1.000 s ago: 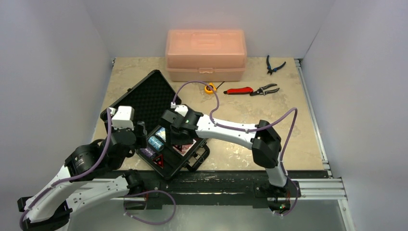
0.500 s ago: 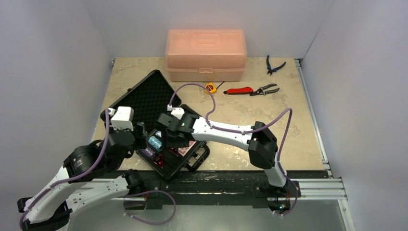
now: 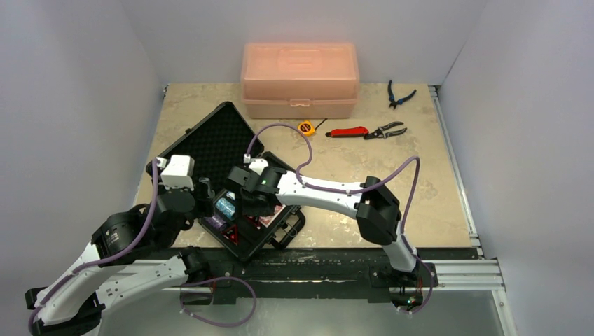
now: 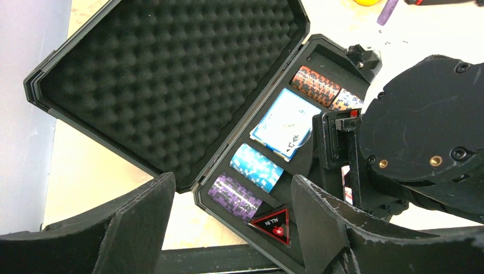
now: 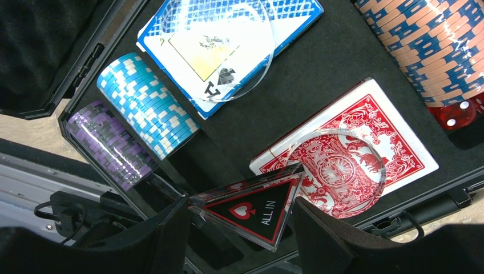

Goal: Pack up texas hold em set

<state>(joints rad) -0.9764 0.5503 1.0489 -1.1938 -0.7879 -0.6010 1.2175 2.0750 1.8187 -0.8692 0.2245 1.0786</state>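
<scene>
The black case [image 3: 210, 140] lies open at the table's left, its foam lid flat behind the tray. In the tray lie purple chips [image 5: 111, 145], light-blue chips [image 5: 148, 108], orange-blue chips [image 5: 439, 45], a blue deck [image 5: 228, 45], a red deck [image 5: 348, 154] and red dice [image 5: 456, 114]. A black-red "ALL IN" triangle [image 5: 257, 208] rests tilted at the tray's near corner. My right gripper [image 5: 241, 201] holds a second such triangle over the tray. The left gripper [image 4: 233, 178] stands open and empty by the case's near-left edge.
A translucent orange box [image 3: 300, 78] stands at the back. Near it lie a yellow tape measure [image 3: 305, 127], a red-handled tool [image 3: 348, 131], pliers [image 3: 385, 130] and blue-handled pliers [image 3: 399, 94]. Clear round discs rest on both decks.
My right arm has slid left and nearer over the tray, towards the triangle lying there. The left arm and the case's contents have stayed put.
</scene>
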